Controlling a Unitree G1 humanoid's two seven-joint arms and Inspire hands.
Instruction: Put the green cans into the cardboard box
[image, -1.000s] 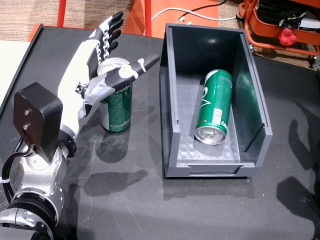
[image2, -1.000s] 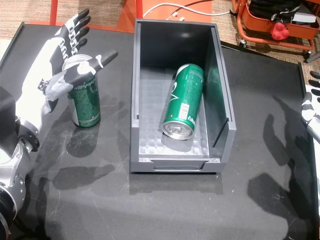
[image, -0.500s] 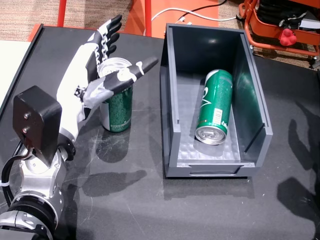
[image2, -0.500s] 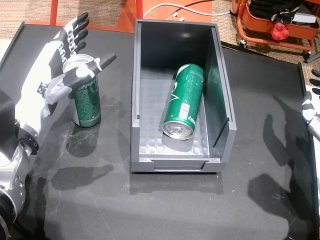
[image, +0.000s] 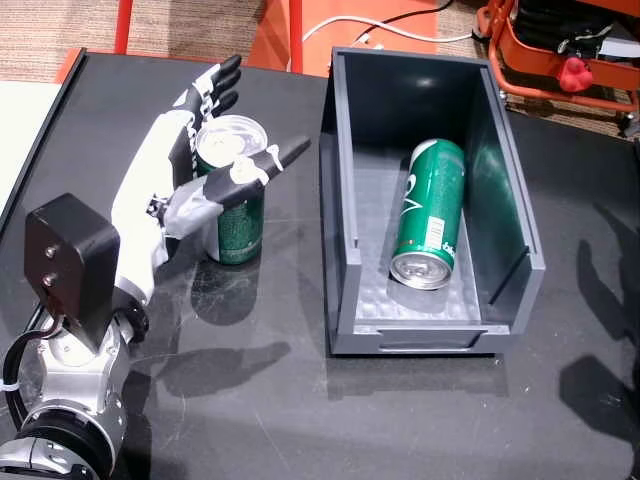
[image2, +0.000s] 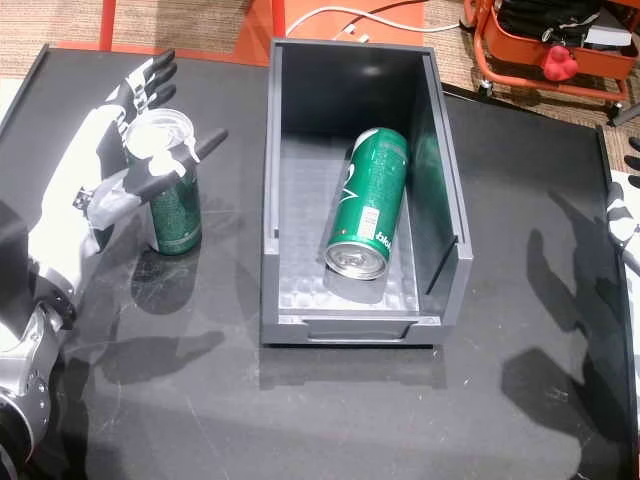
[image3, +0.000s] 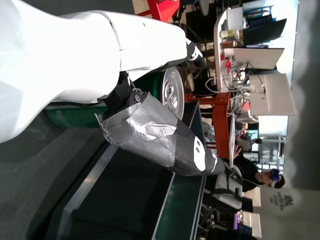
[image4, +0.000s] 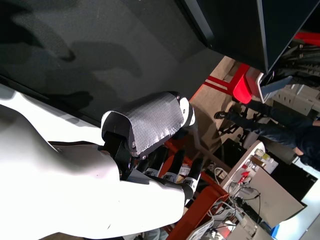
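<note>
1 upright green can (image: 232, 190) stands between left hand's (image: 190, 160) spread thumb and fingers.

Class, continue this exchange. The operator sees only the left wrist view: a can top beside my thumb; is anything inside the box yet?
Observer: Yes, one green drinks can lies on its side inside the dark grey open-topped box.
Operator: And my fingers?
Observer: On the left hand the fingers stretch straight behind the upright green can, not curled around it.
Operator: The other arm?
Observer: The right hand is far right of the box, empty.
</note>
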